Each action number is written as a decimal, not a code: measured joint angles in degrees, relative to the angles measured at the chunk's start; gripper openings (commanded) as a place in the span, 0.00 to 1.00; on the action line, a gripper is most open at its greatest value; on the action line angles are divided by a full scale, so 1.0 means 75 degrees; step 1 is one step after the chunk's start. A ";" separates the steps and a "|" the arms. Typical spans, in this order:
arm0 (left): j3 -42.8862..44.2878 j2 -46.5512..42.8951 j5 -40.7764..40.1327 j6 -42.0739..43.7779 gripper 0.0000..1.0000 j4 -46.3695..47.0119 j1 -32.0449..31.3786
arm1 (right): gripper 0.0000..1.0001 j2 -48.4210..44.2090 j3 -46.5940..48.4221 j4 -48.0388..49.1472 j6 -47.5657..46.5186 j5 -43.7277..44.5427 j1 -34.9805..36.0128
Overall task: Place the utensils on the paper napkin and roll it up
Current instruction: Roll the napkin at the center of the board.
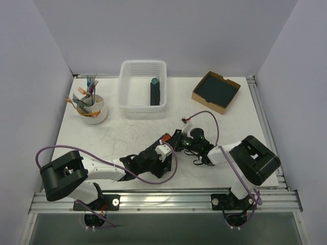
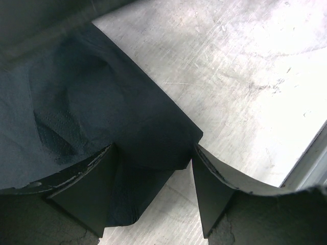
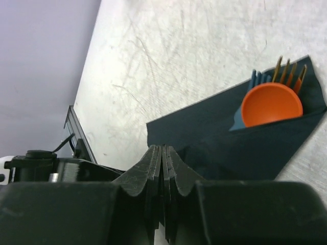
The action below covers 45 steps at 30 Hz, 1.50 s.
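At the near middle of the worktop [image 1: 117,135], the two arms meet over the paper napkin [image 3: 240,148], which lies folded across the utensils [image 3: 271,104]. An orange spoon bowl and orange fork tines [image 3: 288,71] poke out of one end, with a blue piece [image 3: 254,81] just beside them. The right claw [image 3: 162,150] has its fingers pressed together at the napkin's edge; whether it pinches the paper cannot be told. The left claw [image 2: 153,153] stands wide, straddling a dark fold of the napkin.
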 measured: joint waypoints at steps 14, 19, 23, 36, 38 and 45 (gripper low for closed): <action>-0.0067 -0.0032 0.0093 0.0087 0.68 0.0009 0.0000 | 0.05 -0.0965 -0.0358 -0.1139 -0.0490 0.0338 -0.0254; -0.0067 -0.0032 0.0096 0.0108 0.68 0.0009 0.0000 | 0.05 -0.0880 -0.0379 -0.1128 -0.0583 0.0338 -0.0254; -0.0067 -0.0038 0.0105 0.0117 0.68 0.0003 0.0000 | 0.04 -0.0475 -0.0379 -0.0976 -0.0618 0.0335 -0.0254; -0.0067 -0.0047 0.0134 0.0117 0.67 0.0000 0.0000 | 0.04 0.0379 -0.0428 -0.0149 -0.0542 0.0216 -0.0259; -0.0067 -0.0047 0.0140 0.0117 0.67 0.0000 0.0000 | 0.04 0.0385 -0.0428 -0.0050 -0.0527 0.0187 -0.0256; -0.0067 -0.0044 0.0154 0.0117 0.67 0.0000 0.0000 | 0.04 0.0638 -0.0428 0.0277 -0.0414 0.0099 -0.0242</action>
